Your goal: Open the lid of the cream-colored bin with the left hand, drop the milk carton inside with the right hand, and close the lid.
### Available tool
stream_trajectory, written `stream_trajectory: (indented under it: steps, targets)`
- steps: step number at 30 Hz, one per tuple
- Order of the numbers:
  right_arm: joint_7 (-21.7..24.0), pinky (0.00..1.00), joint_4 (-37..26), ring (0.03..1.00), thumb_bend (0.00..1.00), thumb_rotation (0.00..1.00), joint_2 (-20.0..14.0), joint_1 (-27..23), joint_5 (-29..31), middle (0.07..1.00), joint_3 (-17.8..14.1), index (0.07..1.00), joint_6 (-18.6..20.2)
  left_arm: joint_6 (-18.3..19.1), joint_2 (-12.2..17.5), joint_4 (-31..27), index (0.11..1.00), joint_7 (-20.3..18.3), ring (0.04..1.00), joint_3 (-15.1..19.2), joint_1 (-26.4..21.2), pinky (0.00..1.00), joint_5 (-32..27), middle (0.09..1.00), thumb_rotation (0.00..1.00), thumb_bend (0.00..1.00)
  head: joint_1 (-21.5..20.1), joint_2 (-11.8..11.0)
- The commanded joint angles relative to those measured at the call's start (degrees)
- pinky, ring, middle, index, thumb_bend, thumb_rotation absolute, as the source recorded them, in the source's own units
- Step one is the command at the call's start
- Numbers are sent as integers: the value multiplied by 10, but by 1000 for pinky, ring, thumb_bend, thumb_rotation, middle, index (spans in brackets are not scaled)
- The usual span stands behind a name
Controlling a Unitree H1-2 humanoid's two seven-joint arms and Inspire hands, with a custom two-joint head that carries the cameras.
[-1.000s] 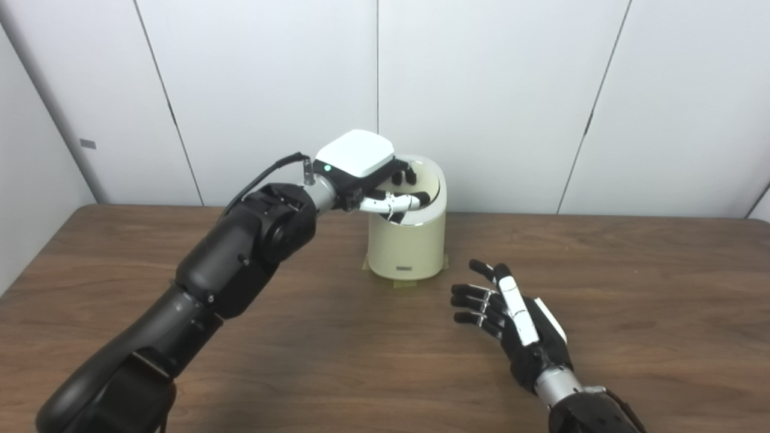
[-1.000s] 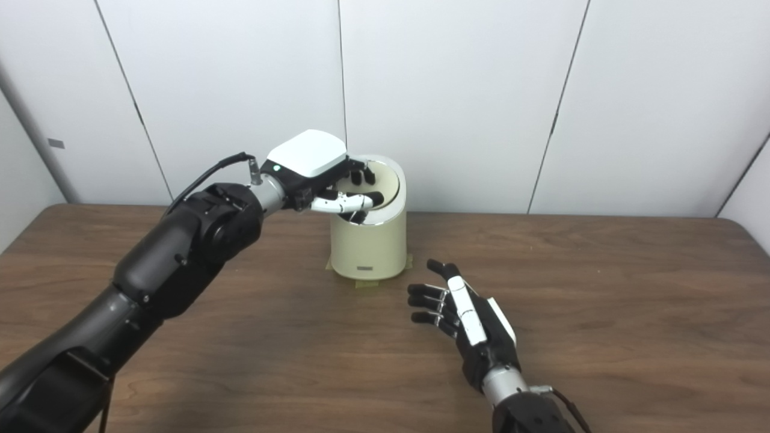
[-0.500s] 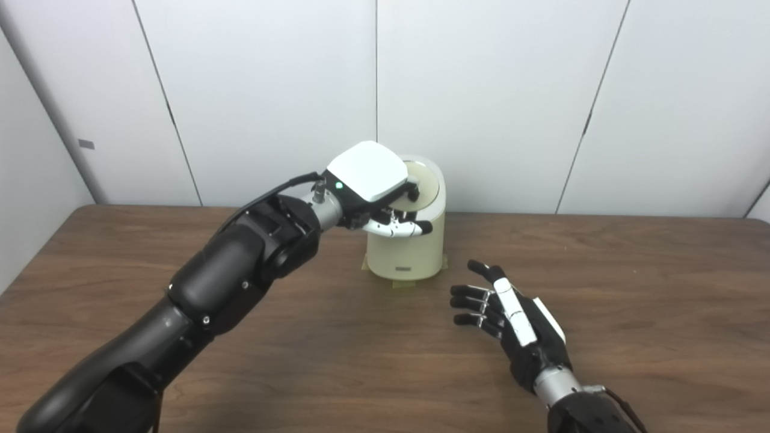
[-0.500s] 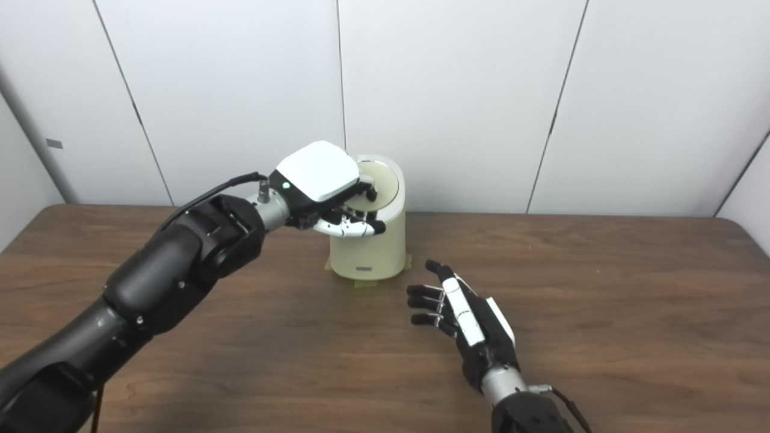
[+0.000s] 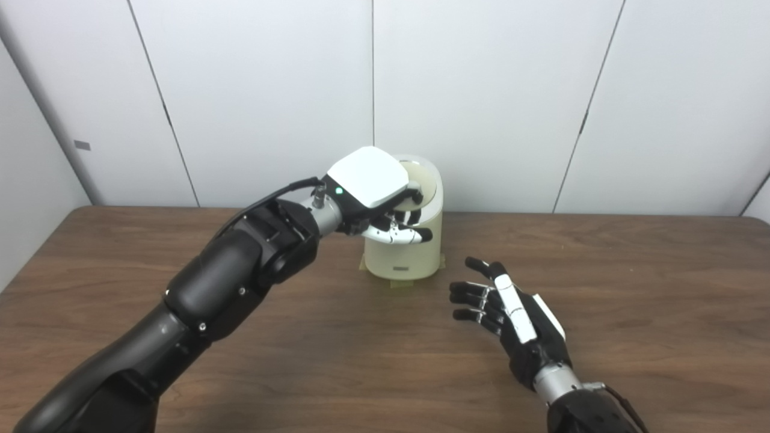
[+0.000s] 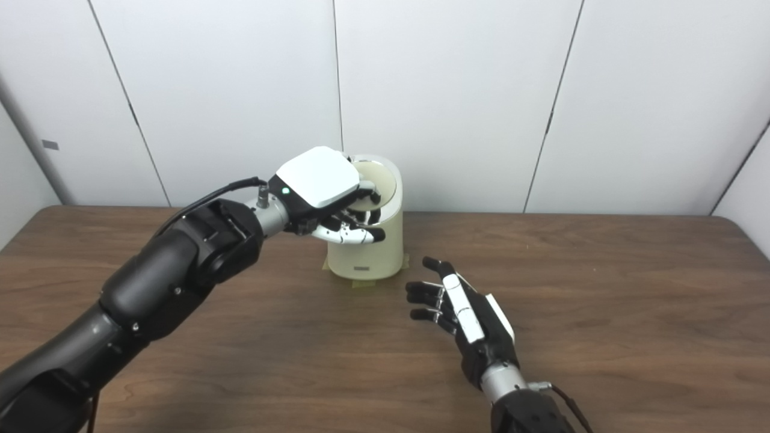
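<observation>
The left hand (image 5: 385, 207) is at the top front edge of the cream-colored bin (image 5: 404, 252), palm down. Its fingers are curled loosely over the lid (image 5: 421, 187), and the thumb sticks out in front of the bin wall. It does not seem to grip anything, but whether the fingertips touch the lid I cannot tell, because the white back of the hand hides them. The lid looks down, or almost down, on the bin.

The right hand (image 6: 460, 316) is in front of the bin and a little to its right, well above the table (image 5: 631, 288), with fingers spread and nothing in it. The milk carton is not visible anywhere; I judge it is already inside the bin, so only the closing is left.

From here, the risk is that the lid does not sit fully. If the left hand lifts away too early, or presses only on the near edge, the lid may stay a little open. A sideways push could also shift the bin, although tape seems to hold its base to the table.
</observation>
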Motion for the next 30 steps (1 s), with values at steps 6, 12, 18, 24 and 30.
stream_trajectory:
  steps: [6, 12, 18, 24, 30]
  targets:
    - [3, 637, -22, 716, 508, 856, 5, -24, 3, 659, 1, 843, -9, -43, -11, 62, 846, -19, 801, -11, 17, 888, -37, 750, 1000, 520, -5, 0]
    - [3, 628, -21, 707, 507, 853, 5, -25, 3, 668, 0, 845, -12, -35, -16, 90, 863, -31, 825, -12, 20, 881, -50, 770, 1000, 524, -7, -1]
    - [3, 634, -16, 699, 515, 842, 7, -26, 8, 661, -4, 844, -15, -34, -13, 94, 861, -32, 810, 2, 31, 884, -87, 761, 1000, 526, -10, 0]
    - [1, 604, -17, 676, 512, 846, 5, -26, 10, 648, -11, 842, -16, -4, -7, 28, 870, -10, 813, 68, 53, 827, -152, 782, 1000, 501, -10, 3]
    - [3, 609, -25, 663, 508, 835, 6, -23, 24, 643, -26, 816, -9, -4, -30, -28, 817, 92, 735, 150, 81, 672, -167, 710, 891, 437, -10, 5]
